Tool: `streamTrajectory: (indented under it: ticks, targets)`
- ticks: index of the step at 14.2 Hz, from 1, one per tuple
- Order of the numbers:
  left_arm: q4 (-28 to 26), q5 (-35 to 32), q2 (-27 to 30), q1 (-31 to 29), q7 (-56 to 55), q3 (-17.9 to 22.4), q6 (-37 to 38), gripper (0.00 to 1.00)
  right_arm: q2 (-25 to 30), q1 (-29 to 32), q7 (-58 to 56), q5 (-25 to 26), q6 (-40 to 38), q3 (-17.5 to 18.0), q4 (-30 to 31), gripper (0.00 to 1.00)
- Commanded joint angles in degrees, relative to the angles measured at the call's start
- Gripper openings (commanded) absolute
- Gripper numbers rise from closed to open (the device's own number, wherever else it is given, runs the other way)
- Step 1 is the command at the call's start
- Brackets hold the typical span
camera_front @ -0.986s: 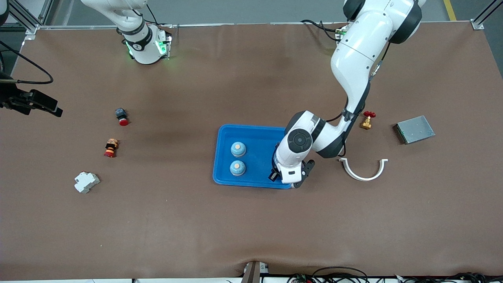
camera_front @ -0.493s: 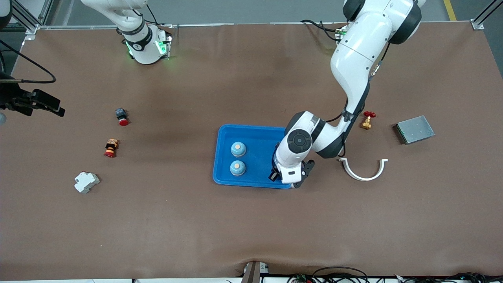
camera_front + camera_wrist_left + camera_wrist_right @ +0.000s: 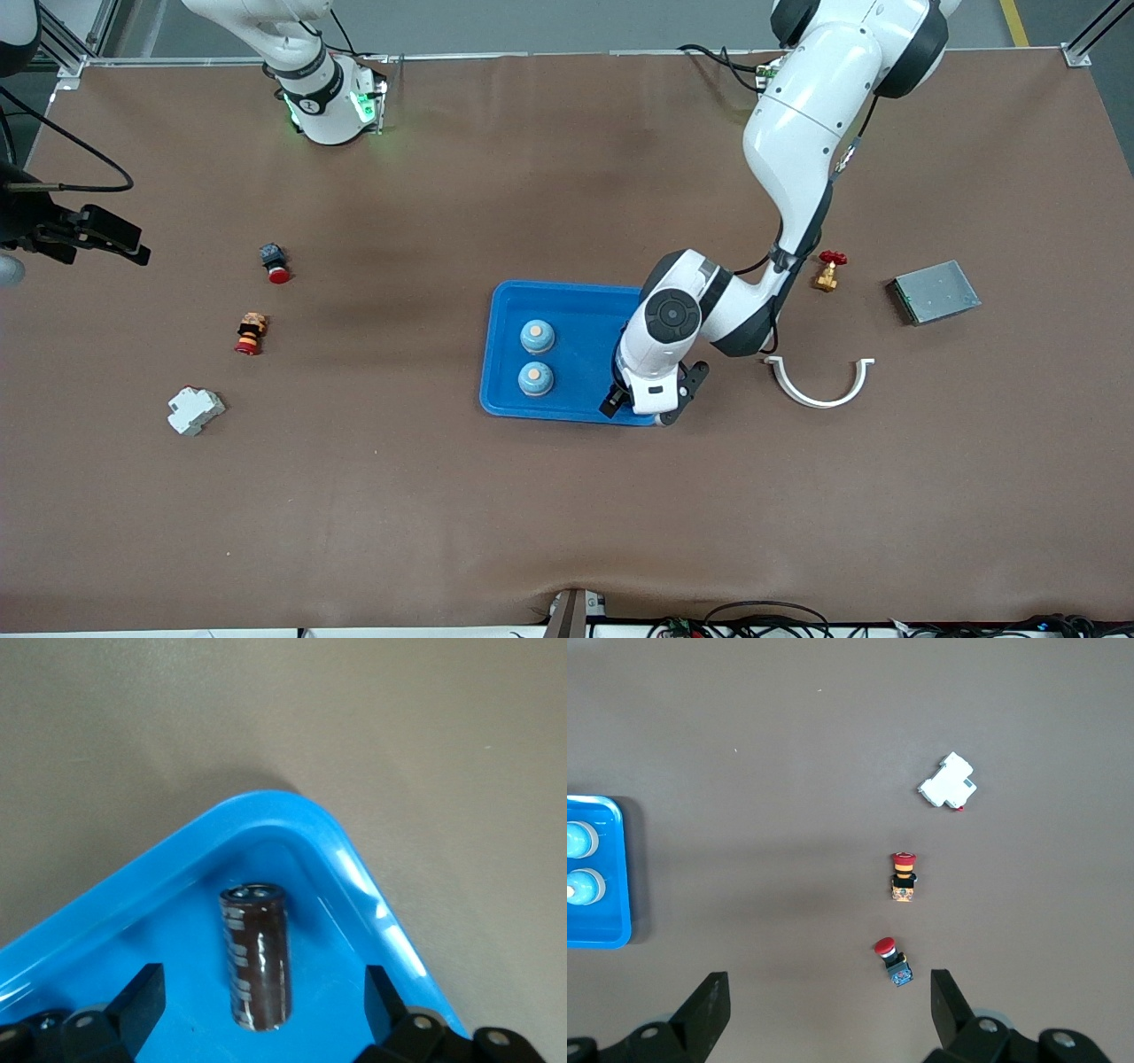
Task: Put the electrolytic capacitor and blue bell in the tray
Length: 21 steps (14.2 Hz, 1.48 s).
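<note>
Now the capacitor lies loose in the tray, both hands spread wide.
Nearest the front camera, the left hand [image 3: 640, 406] sits low over the tray's [image 3: 505, 403] corner toward the left arm's end, fingers [image 3: 142, 1003] released, clear of the electrolytic capacitor [image 3: 257, 957]: a glossy brown cylinder on its side, pale stripe along it, long axis toward that rounded corner, print unreadable. Smooth bright blue plastic tray, raised rim, on the matte brown tabletop [image 3: 354, 496]. Two domed blue bells [image 3: 536, 378] [image 3: 537, 336] stand in the tray toward the right arm's end. The right hand [image 3: 824, 1019] waits, open, above the bare tabletop.
</note>
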State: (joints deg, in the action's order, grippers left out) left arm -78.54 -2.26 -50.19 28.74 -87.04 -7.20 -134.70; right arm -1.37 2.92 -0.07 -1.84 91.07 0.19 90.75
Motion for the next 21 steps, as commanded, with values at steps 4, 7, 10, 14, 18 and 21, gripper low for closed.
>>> streamTrajectory:
  ticks: [4,7,10,14,18,21]
  targets:
    - [-0.21,-1.25,8.51,-2.19,6.06,0.87,11.36,1.00,0.84,-0.11,-0.11,0.87,0.43,-0.01,0.48,1.00]
    - [-0.30,1.11,13.87,-6.22,10.56,0.25,17.79,1.00,1.01,-0.11,-0.02,0.78,0.43,-0.01,0.57,1.00]
    - [-0.39,2.26,18.09,-9.57,15.91,0.25,22.27,1.00,1.45,-0.02,-0.02,0.78,0.96,-0.01,1.71,1.00]
    - [-0.56,5.07,23.80,-16.33,29.34,0.16,33.33,1.00,1.54,0.06,-0.02,0.78,1.13,-0.01,1.98,1.00]
    - [-3.27,6.22,30.57,-23.80,44.46,0.16,41.79,1.00,1.54,0.06,-0.02,0.78,1.13,-0.01,1.89,1.00]
    - [-9.85,6.22,36.89,-29.51,56.76,0.25,42.24,1.00,1.63,0.06,0.07,0.09,1.04,-0.01,1.89,1.00]
